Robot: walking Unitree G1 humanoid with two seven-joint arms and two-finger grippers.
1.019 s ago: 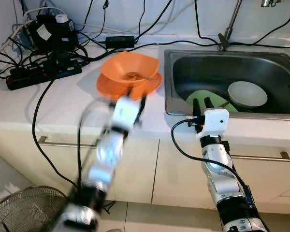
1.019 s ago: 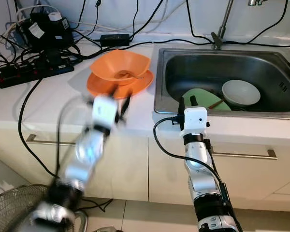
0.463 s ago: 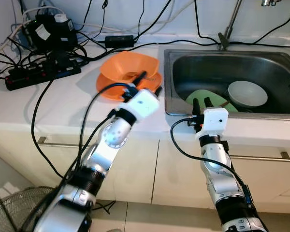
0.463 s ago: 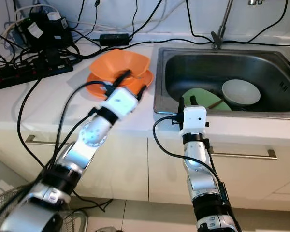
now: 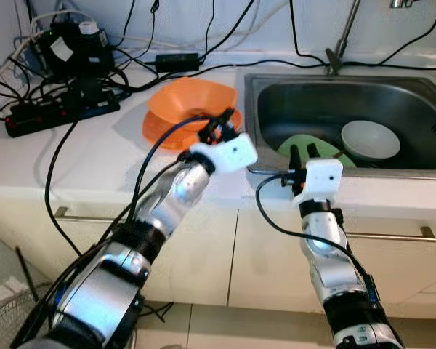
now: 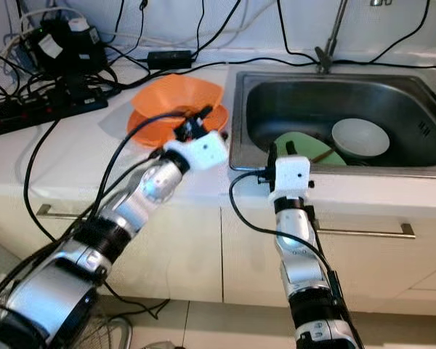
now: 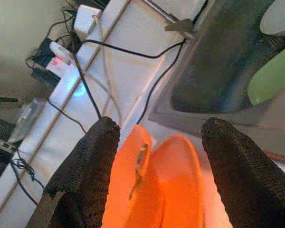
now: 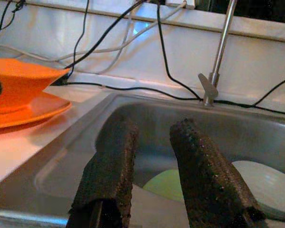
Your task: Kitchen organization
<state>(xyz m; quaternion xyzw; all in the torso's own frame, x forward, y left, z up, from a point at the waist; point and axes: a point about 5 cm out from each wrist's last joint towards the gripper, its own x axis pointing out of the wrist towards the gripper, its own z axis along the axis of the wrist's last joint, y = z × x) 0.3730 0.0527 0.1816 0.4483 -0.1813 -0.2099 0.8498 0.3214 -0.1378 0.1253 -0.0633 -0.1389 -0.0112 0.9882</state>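
Note:
An orange bowl (image 5: pixel 192 98) with a utensil in it sits on an orange plate (image 5: pixel 156 131) on the white counter, left of the steel sink (image 5: pixel 305 109). My left gripper (image 5: pixel 219 123) hovers at the plate's near right rim, open, with the bowl (image 7: pixel 133 161) and plate (image 7: pixel 180 166) seen between its fingers (image 7: pixel 92 161). In the sink lie a green plate (image 6: pixel 305 138) and a white bowl (image 5: pixel 370 138). My right gripper (image 5: pixel 303 154) stands at the sink's front edge, pointing over the green plate, its fingers (image 8: pixel 111 166) a little apart and holding nothing.
Power strips (image 5: pixel 58 113) and many black cables crowd the counter's back left. A faucet (image 5: pixel 341 40) rises behind the sink. Cabinet handles (image 5: pixel 392 236) run below the counter edge, and a fan (image 5: pixel 0 320) stands on the floor at lower left.
My left arm has shifted a little to the right, turning its gripper at the orange plate's near side. The right arm has stayed put.

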